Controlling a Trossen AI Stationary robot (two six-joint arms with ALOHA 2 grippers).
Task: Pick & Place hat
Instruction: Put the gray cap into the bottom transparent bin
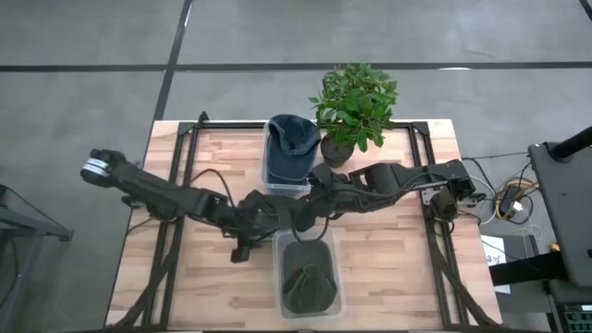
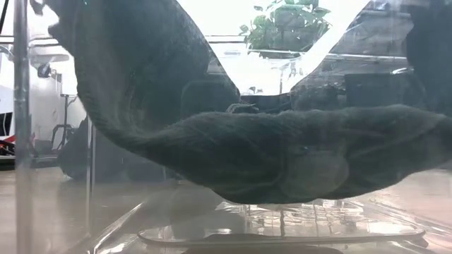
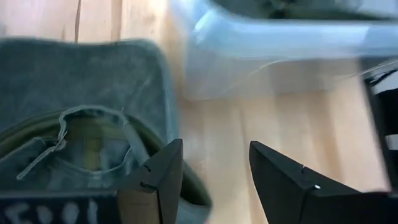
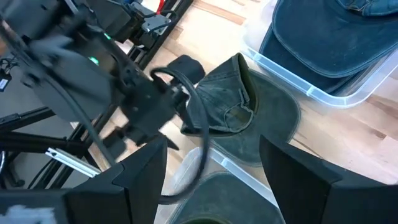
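A green hat (image 4: 249, 118) lies flat on the table between two clear bins; in the left wrist view the hat (image 3: 74, 124) shows its inner band. My left gripper (image 3: 214, 180) is open at the hat's edge, reaching in from the table's left (image 1: 273, 219). My right gripper (image 4: 214, 186) is open and hovers over the far rim of the near bin (image 1: 308, 242), touching nothing. A second green hat (image 1: 308, 282) lies inside the near bin and fills the low view (image 2: 282, 155). Blue hats (image 1: 292, 139) are stacked in the far bin. My left gripper has one finger (image 3: 158, 180) over the hat's brim edge (image 3: 171, 124), the other finger over bare wood. Whether that finger touches the cloth, I cannot tell. The hat lies flat on the table.
A potted plant (image 1: 353, 106) stands at the far edge, right of the far bin (image 1: 277, 176). Both arms crowd the table's middle, and a cable (image 4: 193, 124) loops by the left wrist. Bare wood shows to the near left (image 1: 185, 287) and near right (image 1: 398, 277).
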